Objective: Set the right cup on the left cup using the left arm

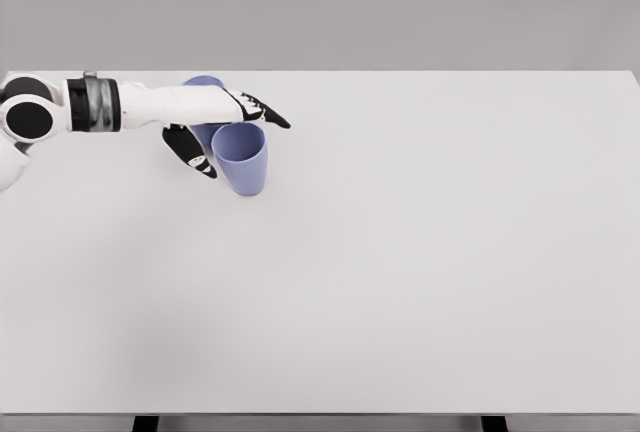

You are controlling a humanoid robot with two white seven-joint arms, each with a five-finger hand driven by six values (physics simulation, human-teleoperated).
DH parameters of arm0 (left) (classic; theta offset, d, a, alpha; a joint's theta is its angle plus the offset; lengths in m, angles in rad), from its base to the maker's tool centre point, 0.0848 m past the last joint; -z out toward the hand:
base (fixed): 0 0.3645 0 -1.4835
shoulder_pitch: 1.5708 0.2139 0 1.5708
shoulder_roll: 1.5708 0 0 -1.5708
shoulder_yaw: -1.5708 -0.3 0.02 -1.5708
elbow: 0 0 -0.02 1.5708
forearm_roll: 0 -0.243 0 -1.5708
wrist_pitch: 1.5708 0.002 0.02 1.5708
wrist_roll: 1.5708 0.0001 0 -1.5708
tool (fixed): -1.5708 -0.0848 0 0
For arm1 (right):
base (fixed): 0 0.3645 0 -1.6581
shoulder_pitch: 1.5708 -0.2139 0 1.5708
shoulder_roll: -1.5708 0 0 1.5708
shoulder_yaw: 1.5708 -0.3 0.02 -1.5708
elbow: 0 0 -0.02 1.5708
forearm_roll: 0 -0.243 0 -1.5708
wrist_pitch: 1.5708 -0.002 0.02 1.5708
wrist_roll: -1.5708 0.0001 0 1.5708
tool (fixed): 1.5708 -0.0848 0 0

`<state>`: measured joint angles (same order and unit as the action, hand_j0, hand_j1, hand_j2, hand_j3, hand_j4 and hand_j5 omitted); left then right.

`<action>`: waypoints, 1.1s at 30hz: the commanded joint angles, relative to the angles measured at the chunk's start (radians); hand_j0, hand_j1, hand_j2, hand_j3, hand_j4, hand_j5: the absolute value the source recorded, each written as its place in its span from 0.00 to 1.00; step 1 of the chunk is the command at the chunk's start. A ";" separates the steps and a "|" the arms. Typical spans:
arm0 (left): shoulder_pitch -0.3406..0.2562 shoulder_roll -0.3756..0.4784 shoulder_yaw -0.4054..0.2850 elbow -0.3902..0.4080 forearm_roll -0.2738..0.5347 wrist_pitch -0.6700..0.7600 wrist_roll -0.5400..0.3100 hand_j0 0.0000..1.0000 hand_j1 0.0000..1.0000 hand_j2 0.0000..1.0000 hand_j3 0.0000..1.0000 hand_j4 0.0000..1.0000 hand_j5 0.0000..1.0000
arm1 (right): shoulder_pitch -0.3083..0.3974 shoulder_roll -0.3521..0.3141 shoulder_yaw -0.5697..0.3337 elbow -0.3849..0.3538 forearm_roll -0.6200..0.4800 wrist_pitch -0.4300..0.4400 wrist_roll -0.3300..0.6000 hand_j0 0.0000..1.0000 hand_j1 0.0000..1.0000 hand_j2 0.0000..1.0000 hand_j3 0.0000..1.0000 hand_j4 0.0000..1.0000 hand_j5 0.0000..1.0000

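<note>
Two blue-violet cups stand at the table's far left. The nearer cup point(243, 164) stands with its mouth up and leans slightly. The other cup point(204, 82) is just behind it to the left, mostly hidden by my left forearm, with only its rim and a strip of wall showing. My left hand point(246, 147) reaches in from the left and is open. Its fingers point(268, 113) stretch straight past the nearer cup's back rim. The thumb point(196, 155) points down beside that cup's left wall. I cannot tell if the hand touches the cup.
The white table point(420, 252) spreads wide to the right and toward the front edge. Its far edge runs just behind the cups, against a grey wall.
</note>
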<state>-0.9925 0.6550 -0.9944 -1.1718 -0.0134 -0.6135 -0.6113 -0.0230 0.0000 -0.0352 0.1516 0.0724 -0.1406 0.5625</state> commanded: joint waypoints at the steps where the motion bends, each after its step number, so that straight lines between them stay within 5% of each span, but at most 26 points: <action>1: 0.000 -0.002 0.000 0.004 -0.006 0.003 0.000 1.00 1.00 1.00 1.00 1.00 1.00 | 0.000 0.000 0.000 0.000 0.001 -0.001 0.000 1.00 1.00 1.00 1.00 1.00 1.00; 8: 0.014 -0.023 0.003 0.018 -0.060 0.003 0.000 1.00 1.00 1.00 1.00 1.00 1.00 | 0.000 0.000 0.000 0.000 0.001 -0.002 0.000 1.00 1.00 1.00 1.00 1.00 1.00; 11: 0.015 -0.022 0.007 0.017 -0.059 0.003 0.000 0.70 0.70 0.70 0.70 0.70 0.70 | 0.002 0.000 0.000 -0.001 0.001 -0.001 0.000 1.00 1.00 1.00 1.00 1.00 1.00; 13: 0.015 -0.021 0.010 0.018 -0.054 0.003 0.000 0.63 0.63 0.63 0.63 0.63 0.63 | 0.000 0.000 0.000 0.000 0.001 -0.001 0.000 1.00 1.00 1.00 1.00 1.00 1.00; 25: 0.017 -0.017 0.010 0.008 -0.048 0.003 0.000 0.51 0.51 0.51 0.51 0.51 0.51 | 0.000 0.000 0.000 0.000 0.001 -0.001 0.000 1.00 1.00 1.00 1.00 1.00 1.00; 33: 0.014 0.064 0.005 -0.164 0.032 0.003 0.000 0.49 0.49 0.49 0.49 0.49 0.49 | 0.000 0.000 0.000 0.000 0.001 -0.001 0.000 1.00 1.00 1.00 1.00 1.00 1.00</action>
<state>-0.9802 0.6890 -0.9882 -1.2878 -0.0186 -0.6148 -0.6098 -0.0230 0.0000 -0.0352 0.1516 0.0724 -0.1406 0.5625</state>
